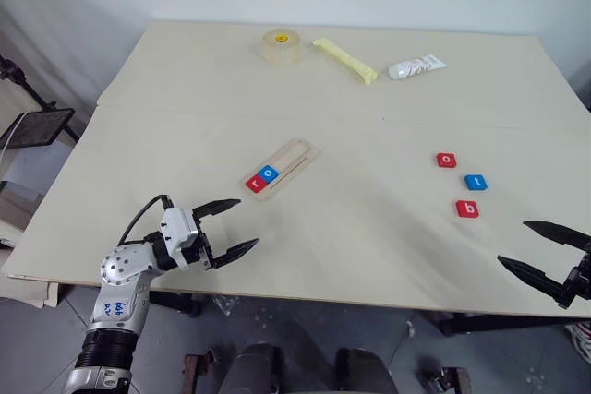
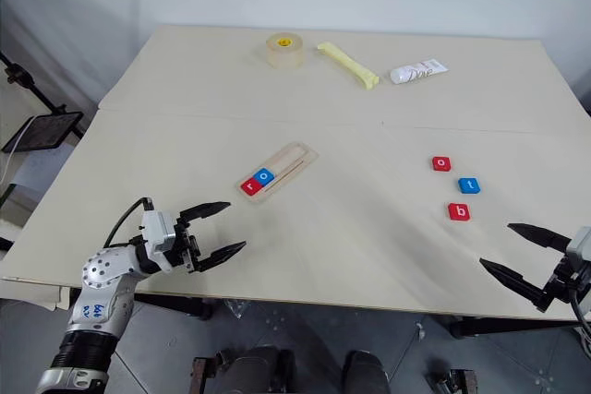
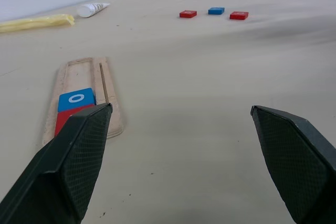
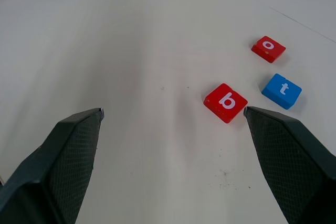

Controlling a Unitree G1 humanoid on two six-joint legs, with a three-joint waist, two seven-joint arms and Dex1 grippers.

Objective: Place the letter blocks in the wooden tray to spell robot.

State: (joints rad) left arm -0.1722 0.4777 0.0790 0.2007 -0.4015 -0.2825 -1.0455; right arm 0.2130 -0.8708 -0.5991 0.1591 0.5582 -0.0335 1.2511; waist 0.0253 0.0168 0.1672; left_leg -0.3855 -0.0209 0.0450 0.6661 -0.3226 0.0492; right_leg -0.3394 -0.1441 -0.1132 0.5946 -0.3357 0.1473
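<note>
Progress stands at two of five: a red square tile marked r (image 1: 255, 183) and a blue square tile marked o (image 1: 269, 173) are seated side by side at the near end of the long pale-wood tray (image 1: 297, 155), which lies just ahead of the left hand (image 1: 228, 225). The rest of its slot is bare. Three tiles are left loose on the desk (image 1: 369, 117) ahead of the right hand (image 1: 548, 248): a red b (image 4: 226, 102) nearest its fingers, a blue t (image 4: 282, 91) just beyond, and a red o (image 4: 268, 49) farthest. Both hands are spread wide and nothing is held in either. By this reading, the b is judged to be due next, then the o and the t.
</note>
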